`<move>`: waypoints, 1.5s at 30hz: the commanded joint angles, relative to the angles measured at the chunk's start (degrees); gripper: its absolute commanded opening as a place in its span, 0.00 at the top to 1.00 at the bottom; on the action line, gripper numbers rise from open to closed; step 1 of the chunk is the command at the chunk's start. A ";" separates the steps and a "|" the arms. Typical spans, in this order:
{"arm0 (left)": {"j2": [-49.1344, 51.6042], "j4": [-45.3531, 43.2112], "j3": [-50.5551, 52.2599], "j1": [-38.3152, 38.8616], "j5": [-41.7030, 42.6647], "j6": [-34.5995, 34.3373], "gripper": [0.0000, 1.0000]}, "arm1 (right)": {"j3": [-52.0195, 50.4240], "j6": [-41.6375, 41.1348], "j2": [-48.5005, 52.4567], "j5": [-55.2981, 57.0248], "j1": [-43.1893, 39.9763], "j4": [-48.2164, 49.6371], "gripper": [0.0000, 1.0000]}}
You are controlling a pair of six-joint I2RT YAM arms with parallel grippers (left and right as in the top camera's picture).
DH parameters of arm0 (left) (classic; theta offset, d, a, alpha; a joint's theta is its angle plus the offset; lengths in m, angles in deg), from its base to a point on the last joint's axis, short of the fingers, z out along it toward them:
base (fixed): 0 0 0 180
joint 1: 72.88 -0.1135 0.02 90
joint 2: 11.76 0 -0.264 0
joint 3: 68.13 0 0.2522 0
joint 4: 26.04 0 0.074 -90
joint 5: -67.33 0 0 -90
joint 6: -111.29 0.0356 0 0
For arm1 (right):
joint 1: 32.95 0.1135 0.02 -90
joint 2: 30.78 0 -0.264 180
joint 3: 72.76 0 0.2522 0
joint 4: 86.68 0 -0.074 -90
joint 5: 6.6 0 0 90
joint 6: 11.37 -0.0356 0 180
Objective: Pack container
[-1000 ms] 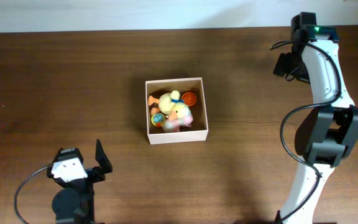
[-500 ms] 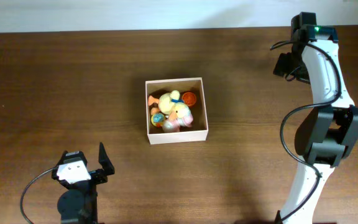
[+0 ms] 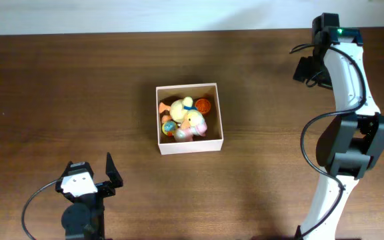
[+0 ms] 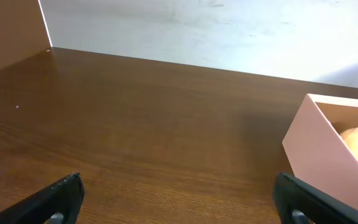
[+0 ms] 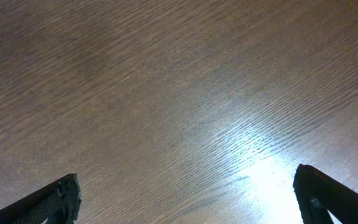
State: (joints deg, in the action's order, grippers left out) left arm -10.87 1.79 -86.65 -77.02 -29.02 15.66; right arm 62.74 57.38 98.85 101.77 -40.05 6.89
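Observation:
The container (image 3: 215,113), a square shallow box with white-pinkish walls, sits in the middle of the brown table. It holds several small toys, among them a yellow plush duck (image 3: 188,113) and an orange round toy (image 3: 203,105). Its pinkish wall also shows at the right of the left wrist view (image 4: 319,149), with an orange toy inside. My left gripper (image 4: 179,199) is open and empty, well above the table near the front edge (image 3: 109,175). My right gripper (image 5: 188,199) is open and empty over bare wood at the far right; in the overhead view only its arm (image 3: 339,60) shows clearly.
A white wall runs along the far edge of the table (image 4: 229,31). The right arm's base (image 3: 349,147) stands at the right side of the table. The left arm's base (image 3: 79,213) is at the front left.
In the overhead view the left gripper has come down a little since one second ago. The right arm and the container have not moved.

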 commanded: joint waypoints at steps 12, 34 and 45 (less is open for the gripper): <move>-0.59 -0.33 0.44 0.24 0.59 0.52 0.01 | 0.04 -0.92 0.11 0.09 -0.07 0.04 0.01; -0.59 -0.33 0.44 0.24 0.59 0.52 0.01 | 0.04 6.84 -10.91 0.26 4.98 0.02 0.01; -0.59 -0.33 0.44 0.24 0.59 0.52 0.01 | -9.09 15.67 -31.12 0.26 6.71 6.10 0.01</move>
State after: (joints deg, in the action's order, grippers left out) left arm -10.87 1.77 -86.65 -77.02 -29.04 15.66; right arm 58.26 69.90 73.01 101.77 -33.18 11.42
